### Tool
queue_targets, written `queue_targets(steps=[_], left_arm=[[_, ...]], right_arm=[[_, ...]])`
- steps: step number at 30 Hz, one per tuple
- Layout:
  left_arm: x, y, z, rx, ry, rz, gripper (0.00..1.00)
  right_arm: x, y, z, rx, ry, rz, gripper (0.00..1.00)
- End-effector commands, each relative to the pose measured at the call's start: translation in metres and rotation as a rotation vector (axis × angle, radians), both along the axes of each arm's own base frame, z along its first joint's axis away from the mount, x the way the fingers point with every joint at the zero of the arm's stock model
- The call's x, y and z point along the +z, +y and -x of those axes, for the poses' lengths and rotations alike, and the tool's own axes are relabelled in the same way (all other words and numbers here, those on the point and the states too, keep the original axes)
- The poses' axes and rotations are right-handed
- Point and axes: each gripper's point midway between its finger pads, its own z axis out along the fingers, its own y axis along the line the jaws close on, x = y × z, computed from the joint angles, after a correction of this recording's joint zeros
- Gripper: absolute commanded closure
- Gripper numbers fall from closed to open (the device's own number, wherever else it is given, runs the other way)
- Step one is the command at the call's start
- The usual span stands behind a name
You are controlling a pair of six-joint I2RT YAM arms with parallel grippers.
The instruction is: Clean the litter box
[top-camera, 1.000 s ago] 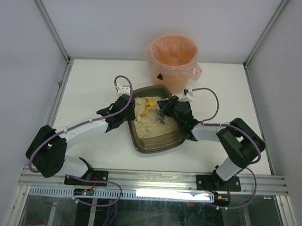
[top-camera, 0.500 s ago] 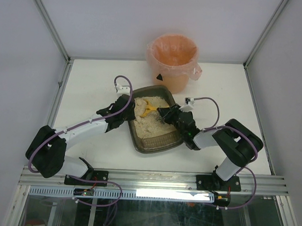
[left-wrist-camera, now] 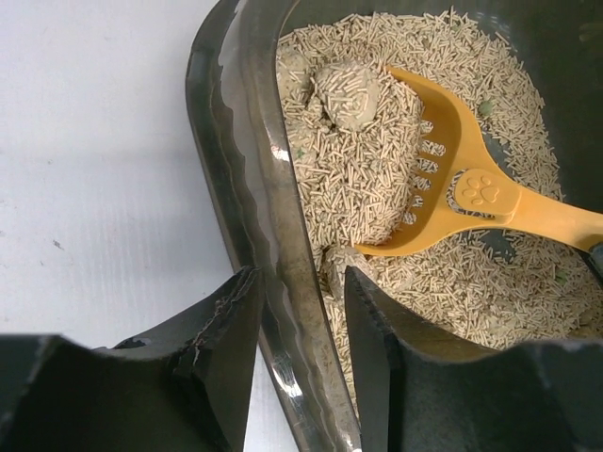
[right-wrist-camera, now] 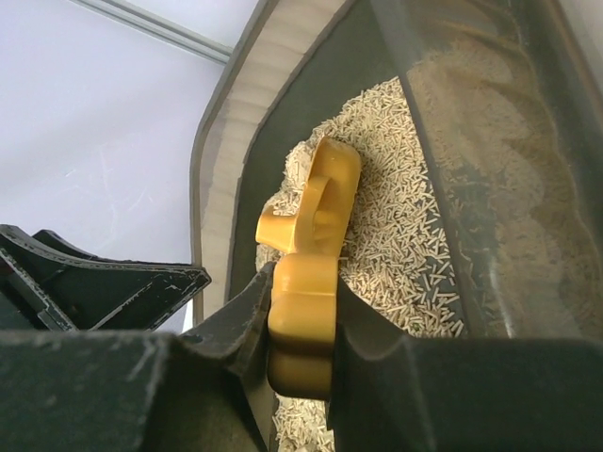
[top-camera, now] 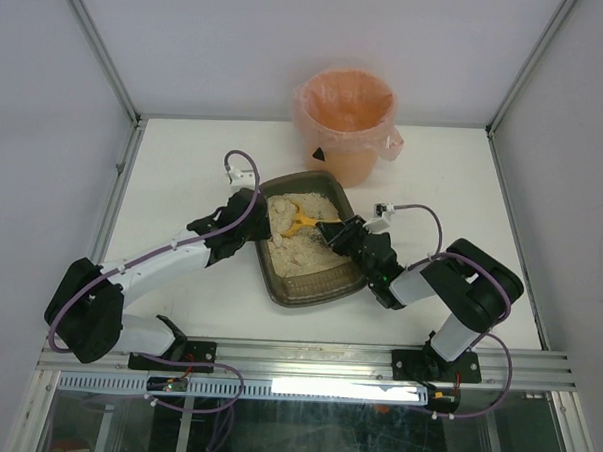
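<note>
White tabletop (top-camera: 184, 161): right end effector (right-wrist-camera: 300, 292) clamps scoop (left-wrist-camera: 471, 188); left (left-wrist-camera: 300, 282) straddles litter box (left-wrist-camera: 231, 141), grip unclear.

The litter box (top-camera: 313, 295) sits at the middle of the surface (top-camera: 184, 161), with the bucket (top-camera: 344, 128) just beyond its 1 o'clock corner. The scoop (top-camera: 300, 222) lies in the box's far half, its handle pointing to 3 o'clock between the jaws of the right claw (top-camera: 333, 230). The left claw (top-camera: 256, 221) straddles the 9 o'clock rim.

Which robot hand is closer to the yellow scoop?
The right. The right gripper is shut on the yellow scoop handle. The left gripper sits at the litter box rim, fingers either side of the wall, with the scoop's bowl farther inside the box.
</note>
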Motion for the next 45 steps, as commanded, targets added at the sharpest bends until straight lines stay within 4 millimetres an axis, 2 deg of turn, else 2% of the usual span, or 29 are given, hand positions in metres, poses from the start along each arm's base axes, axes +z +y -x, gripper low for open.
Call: queue_targets(steps=[1,12,24,45], left_arm=[[0.024,0.000,-0.003,0.011,-0.048,0.047,0.58],[0.041,0.007,-0.003,0.029,-0.078,0.055,0.55],[0.040,0.009,-0.003,0.032,-0.073,0.051,0.54],[0.059,0.015,-0.004,0.051,-0.116,0.068,0.53]], right_arm=[[0.024,-0.001,-0.003,0.006,-0.049,-0.127,1.00],[0.035,-0.011,-0.010,-0.021,-0.055,-0.198,1.00],[0.045,-0.025,-0.009,-0.055,-0.069,-0.205,1.00],[0.058,-0.051,0.009,-0.074,-0.087,-0.281,1.00]])
